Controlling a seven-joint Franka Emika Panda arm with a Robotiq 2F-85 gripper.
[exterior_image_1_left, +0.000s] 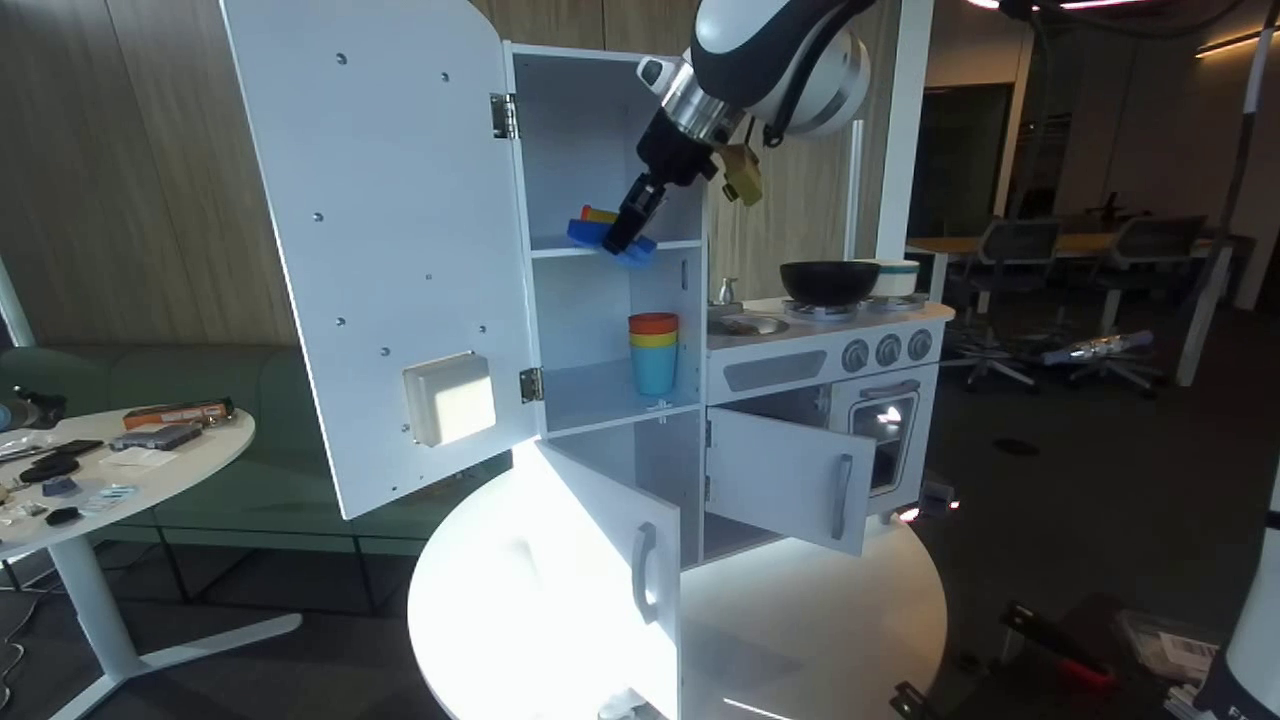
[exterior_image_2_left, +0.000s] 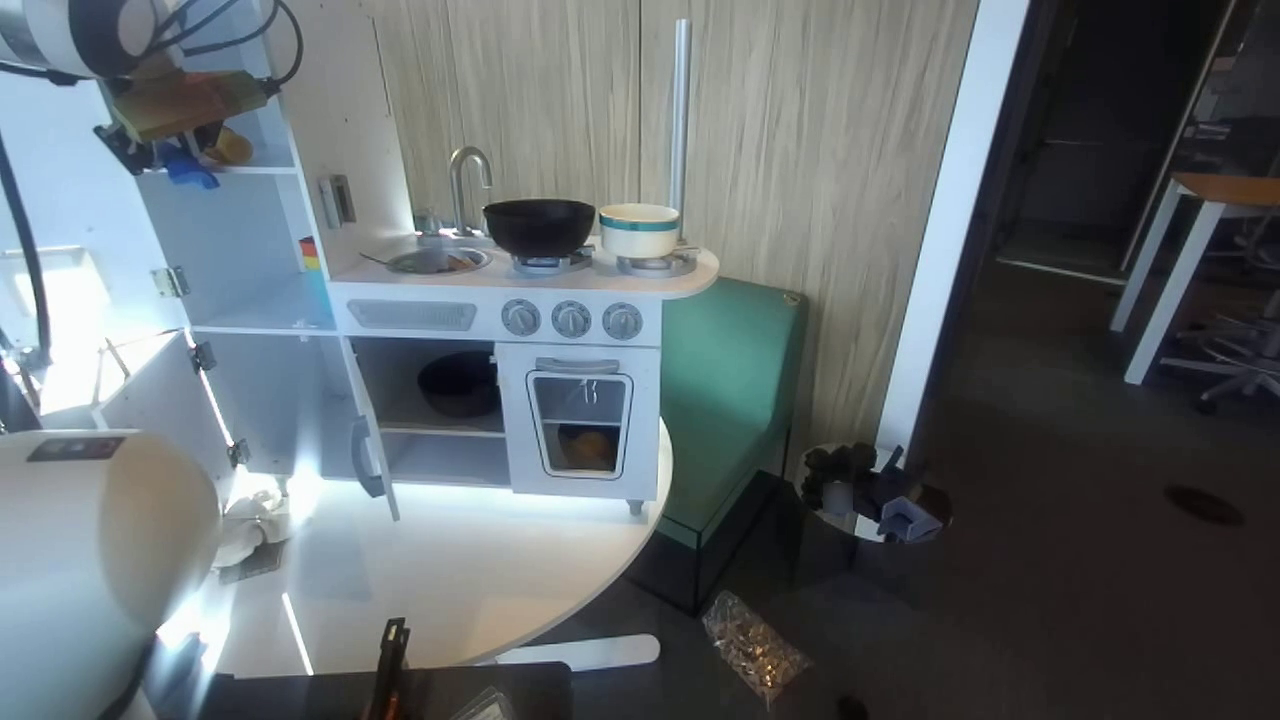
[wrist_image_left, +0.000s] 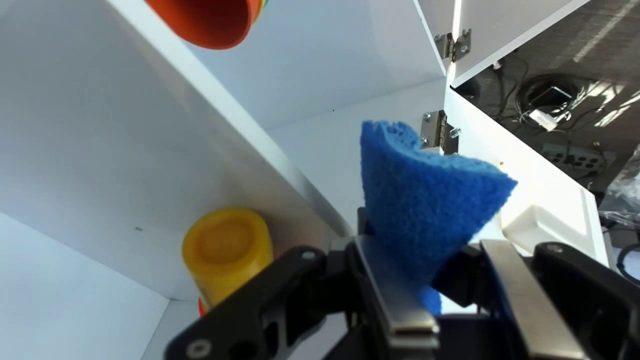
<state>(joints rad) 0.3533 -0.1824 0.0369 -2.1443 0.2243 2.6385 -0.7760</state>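
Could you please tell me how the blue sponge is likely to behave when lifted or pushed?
The blue sponge is probably soft and floppy, since it curls where it sticks out of the gripper. Its porous, foam-like surface suggests that it is light for its size. That rough texture probably also makes it unlikely to slip.

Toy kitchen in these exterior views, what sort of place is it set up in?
Most likely an office or lab rather than a home: office-style chairs stand by a wood-topped table in the background, and a green bench lines the wood-panelled wall.
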